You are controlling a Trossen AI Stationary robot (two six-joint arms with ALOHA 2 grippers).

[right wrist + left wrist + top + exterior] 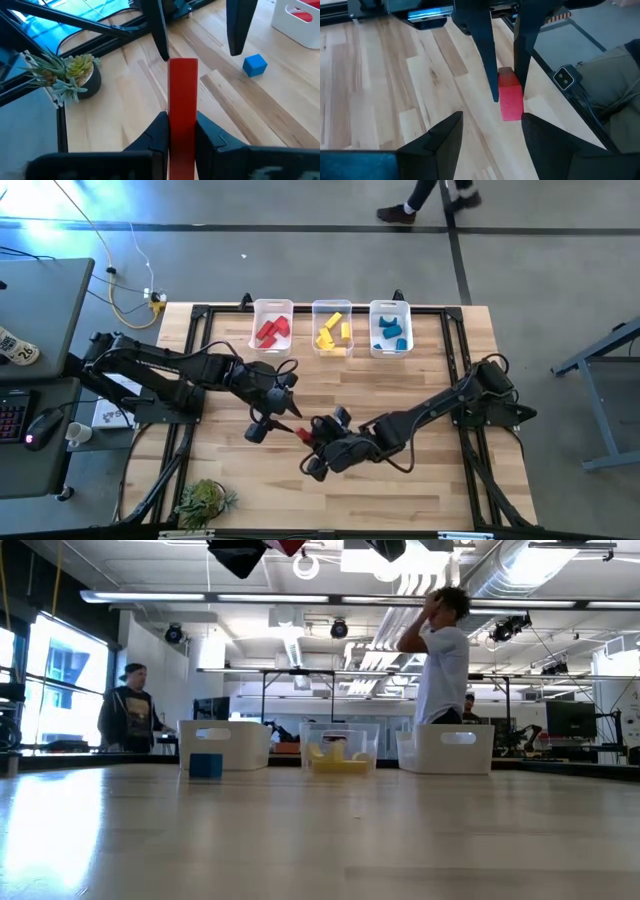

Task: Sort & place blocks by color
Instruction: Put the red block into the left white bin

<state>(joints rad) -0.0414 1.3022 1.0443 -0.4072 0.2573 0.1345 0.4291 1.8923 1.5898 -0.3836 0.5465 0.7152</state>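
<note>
A red bar block (300, 432) hangs in the air over the table's near middle, held by my right gripper (182, 122), which comes in from the right (314, 440). My left gripper (491, 120) is open and faces it from the left (283, 423). Its two fingers stand on either side of the bar's free end (183, 64). One blue block (255, 65) rests flat on the table and also shows as the blue block (205, 765) in front of the bins. Three bins at the far edge hold red blocks (272, 330), yellow blocks (333, 332) and blue blocks (391, 332). My right gripper pinches the red bar between its two fingers (159, 131) on the bar's long sides (182, 107), the fingers lying along it. It comes slanting down from the table's right. The bar sticks out past the fingertips, lifted clear of the table. My left gripper: one finger (162, 47) stands right beside the bar's free end; whether it touches, I cannot tell.
A small potted plant (205, 502) sits at the near left corner. The three bins (332, 308) line the far edge. People stand and walk beyond the table (445, 650). Bare wood lies between the bins and the grippers.
</note>
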